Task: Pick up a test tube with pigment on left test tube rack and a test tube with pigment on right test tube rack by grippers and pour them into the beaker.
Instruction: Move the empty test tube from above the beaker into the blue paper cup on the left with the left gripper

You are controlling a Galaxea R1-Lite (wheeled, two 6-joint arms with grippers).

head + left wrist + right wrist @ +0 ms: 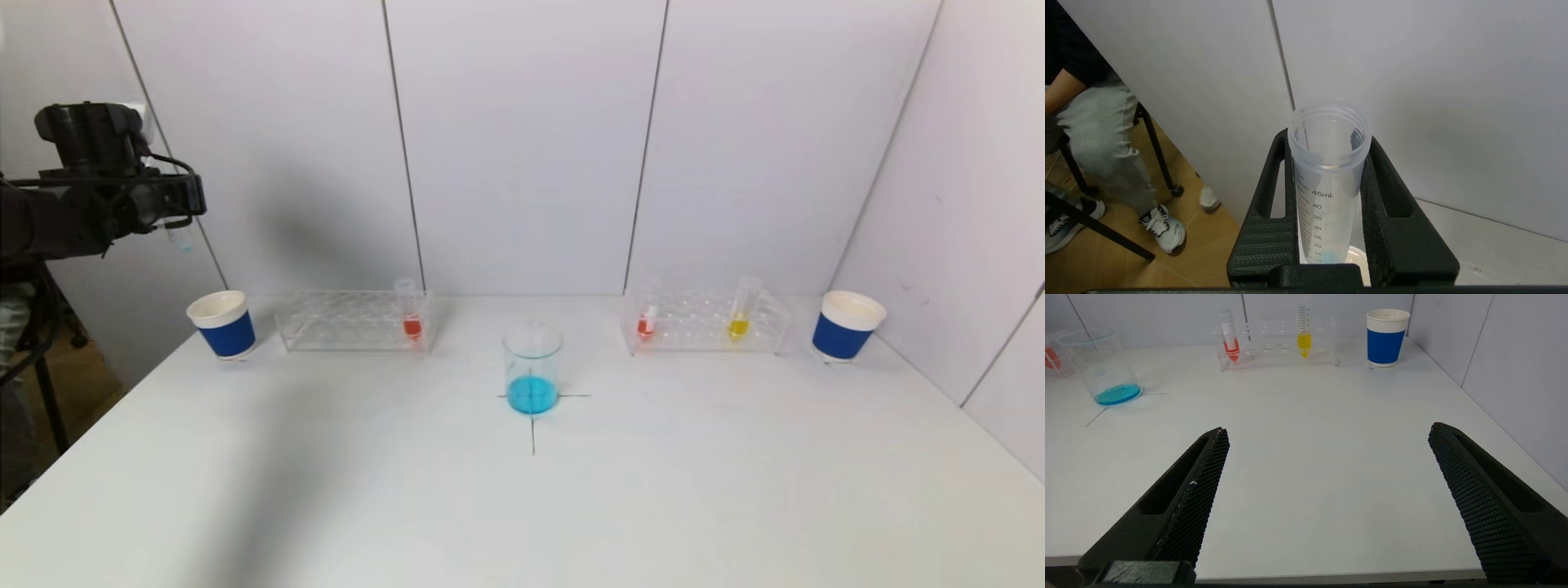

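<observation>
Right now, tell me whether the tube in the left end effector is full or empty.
Nearly empty: the tube clamped in the left end effector shows only a blue trace at its bottom, while the beaker holds blue liquid.

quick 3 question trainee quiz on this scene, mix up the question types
1. True or false: the left tool is shut on a tube.
2. What colour is the liquid in the beaker? A red, B blue, C yellow
3. Fill in: the right rack holds one red tube and one ___ tube.

Key: 1 true; 2 B; 3 yellow.
</observation>
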